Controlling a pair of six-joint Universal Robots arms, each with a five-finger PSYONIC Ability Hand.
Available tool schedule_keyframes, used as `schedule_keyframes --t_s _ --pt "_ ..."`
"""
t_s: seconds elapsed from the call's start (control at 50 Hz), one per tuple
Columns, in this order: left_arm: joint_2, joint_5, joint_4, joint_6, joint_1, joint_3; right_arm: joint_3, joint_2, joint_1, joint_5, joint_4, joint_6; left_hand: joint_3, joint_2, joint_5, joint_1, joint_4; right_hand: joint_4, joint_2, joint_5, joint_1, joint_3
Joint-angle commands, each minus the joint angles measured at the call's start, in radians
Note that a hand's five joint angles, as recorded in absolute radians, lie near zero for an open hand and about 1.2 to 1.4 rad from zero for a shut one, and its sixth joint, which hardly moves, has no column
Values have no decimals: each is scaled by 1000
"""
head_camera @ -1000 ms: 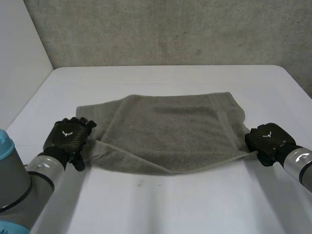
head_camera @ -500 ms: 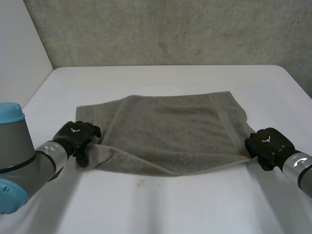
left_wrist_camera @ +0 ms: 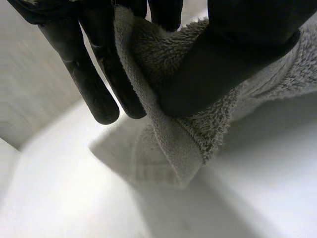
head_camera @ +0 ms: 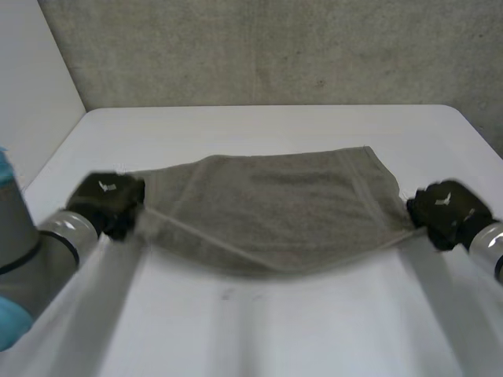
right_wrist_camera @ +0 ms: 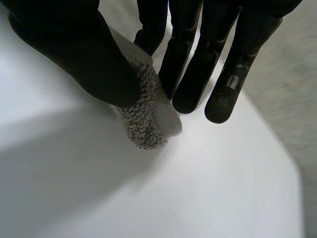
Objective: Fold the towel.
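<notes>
Towel (head_camera: 275, 208), grey terry, lies across the middle of the white counter (head_camera: 259, 330). We see its far edge resting flat on the surface, while its near edge is raised at both ends and sags low in the middle between the two hands.

The left hand (head_camera: 106, 203) is at the near left corner. In its wrist view the thumb (left_wrist_camera: 198, 84) clamps a bunched fold of cloth against the straight fingers (left_wrist_camera: 101, 99), and the hemmed corner hangs down past the pinch toward the counter. We cannot tell whether that corner touches the surface.

The right hand (head_camera: 444, 210) is at the near right corner. In its wrist view the thumb (right_wrist_camera: 99, 74) presses the cloth against the fingers (right_wrist_camera: 185, 94), and only a small tip of the corner pokes out beyond the pinch, just above the counter.

A wide strip of bare counter lies on our side of the sagging near edge. A narrower bare strip runs beyond the far edge, up to the concrete wall (head_camera: 275, 47). A white panel (head_camera: 31, 78) closes off the counter's left side. On the right the counter's edge passes close beside the right hand.
</notes>
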Motion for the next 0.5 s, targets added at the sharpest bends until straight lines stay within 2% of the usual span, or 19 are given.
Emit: schedule_keyframes --t_s 0.02,0.04,0.08,0.1,0.14,0.16,0.2,0.26,0.44,0.5 --pt "290 6 -1 -2 -12 14 -215 -225 -6 -1 241 173 191 190 204 232 189 204 215 243 40 208" --pt "291 6 -1 -2 -12 14 -215 -226 -6 -1 242 174 191 190 204 232 189 204 215 243 40 208" --pt "376 9 -12 0 -4 14 -324 -262 -7 -9 381 217 191 190 204 232 189 204 215 243 40 208" --pt "377 9 -12 0 -4 14 -324 -262 -7 -9 382 217 191 190 204 232 189 204 215 243 40 208" --pt "430 11 -51 3 -1 5 -405 -299 -15 -26 521 205 191 190 204 232 189 204 215 243 40 208" --pt "430 11 -52 3 -1 4 -406 -299 -15 -26 521 204 191 190 204 232 189 204 215 243 40 208" --pt "462 12 -110 1 2 -9 -448 -308 -35 -30 630 157 191 190 204 232 189 204 215 243 40 208" --pt "472 12 -147 1 5 -31 -455 -316 -35 -29 685 84 191 190 204 232 189 204 215 243 40 208" --pt "436 18 -142 1 40 -94 -419 -301 -35 -27 690 19 191 190 204 232 189 204 215 243 40 208" --pt "360 44 -134 0 75 -107 -393 -249 -30 -15 684 8 191 190 204 232 189 204 215 243 40 208"
